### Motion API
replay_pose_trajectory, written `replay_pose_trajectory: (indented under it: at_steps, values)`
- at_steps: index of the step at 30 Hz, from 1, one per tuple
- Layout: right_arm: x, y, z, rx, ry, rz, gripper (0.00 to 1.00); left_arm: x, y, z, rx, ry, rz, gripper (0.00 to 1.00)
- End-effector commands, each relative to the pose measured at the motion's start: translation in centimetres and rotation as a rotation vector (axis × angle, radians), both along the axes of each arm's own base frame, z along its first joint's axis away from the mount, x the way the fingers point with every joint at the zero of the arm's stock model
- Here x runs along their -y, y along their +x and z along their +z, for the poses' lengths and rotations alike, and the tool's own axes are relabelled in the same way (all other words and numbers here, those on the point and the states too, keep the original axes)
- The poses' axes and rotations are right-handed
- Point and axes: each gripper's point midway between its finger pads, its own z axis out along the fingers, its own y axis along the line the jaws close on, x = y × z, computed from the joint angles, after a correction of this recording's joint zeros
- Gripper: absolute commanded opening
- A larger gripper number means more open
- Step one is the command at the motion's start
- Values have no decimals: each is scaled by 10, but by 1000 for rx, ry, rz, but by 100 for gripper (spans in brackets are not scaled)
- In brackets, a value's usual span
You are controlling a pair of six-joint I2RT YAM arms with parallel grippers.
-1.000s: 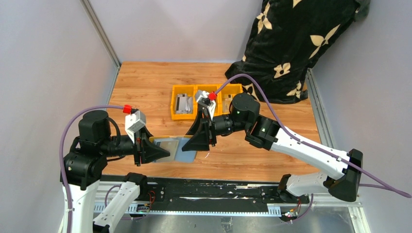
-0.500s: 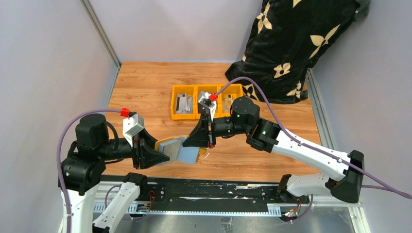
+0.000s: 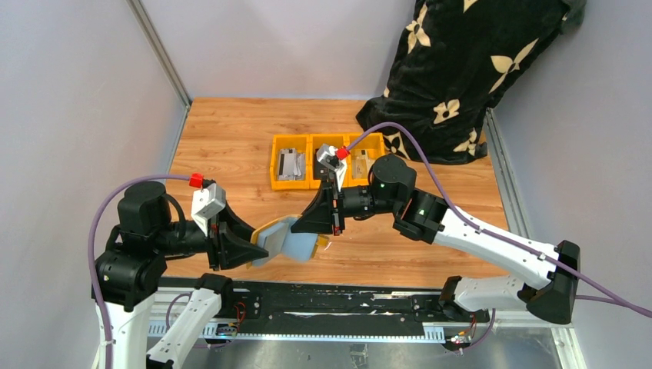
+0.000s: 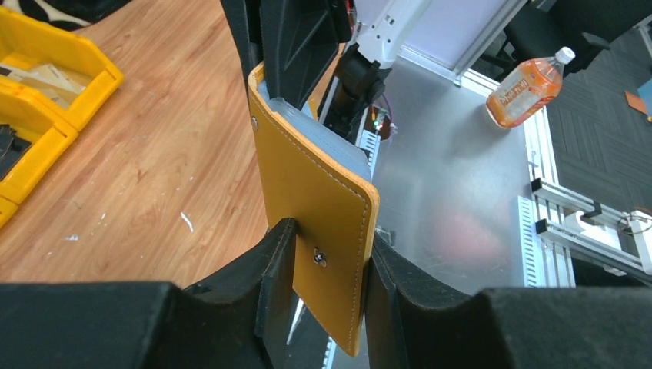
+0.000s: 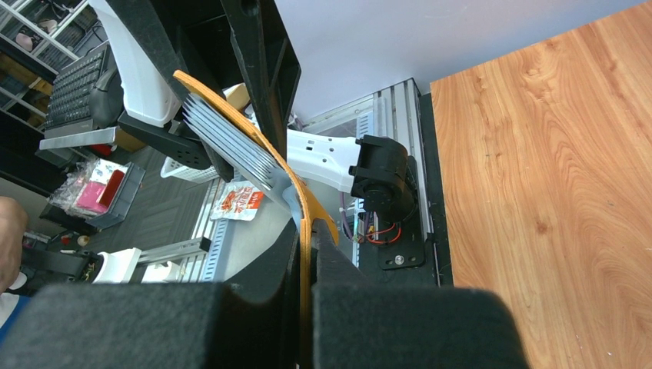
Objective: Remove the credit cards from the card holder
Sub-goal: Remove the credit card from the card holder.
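The mustard-tan card holder [image 3: 271, 229] hangs open between both grippers, above the table's near edge. Its blue-grey inner lining [image 3: 298, 244] faces up. My left gripper [image 3: 240, 247] is part open around one flap. The left wrist view shows that flap [image 4: 315, 184] with its snap stud, between the part-open fingers [image 4: 271, 265] of the left gripper [image 4: 327, 250]. My right gripper [image 3: 321, 217] is shut on the other flap. In the right wrist view, the right gripper [image 5: 307, 257] clamps the thin mustard edge [image 5: 304, 219]. Grey layered edges [image 5: 227, 142] sit inside the holder; I cannot tell cards from pockets.
Three orange-yellow bins [image 3: 327, 160] holding grey items stand behind the grippers at mid-table, and they also show in the left wrist view [image 4: 46, 84]. A black floral cloth [image 3: 461, 69] drapes over the back right corner. The black base rail [image 3: 330, 304] runs along the near edge.
The holder has tilted, its mustard outside now curling up. Both grippers moved with it, the left drawing back toward the near edge.
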Motion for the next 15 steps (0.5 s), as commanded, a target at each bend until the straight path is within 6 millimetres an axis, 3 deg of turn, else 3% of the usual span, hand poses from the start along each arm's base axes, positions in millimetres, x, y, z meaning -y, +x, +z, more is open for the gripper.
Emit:
replay_pose_trajectory:
  at_steps: [1, 8, 15]
  values:
    - [7, 1, 18, 31, 63, -15, 0, 3, -15, 11, 5, -40, -73, 38]
    - [10, -2, 19, 39, 66, -6, 0, 3, -14, 11, 0, -41, -76, 40]
    - [12, -8, 26, 32, 86, 20, 0, -2, 6, 4, 26, 16, 32, 35]
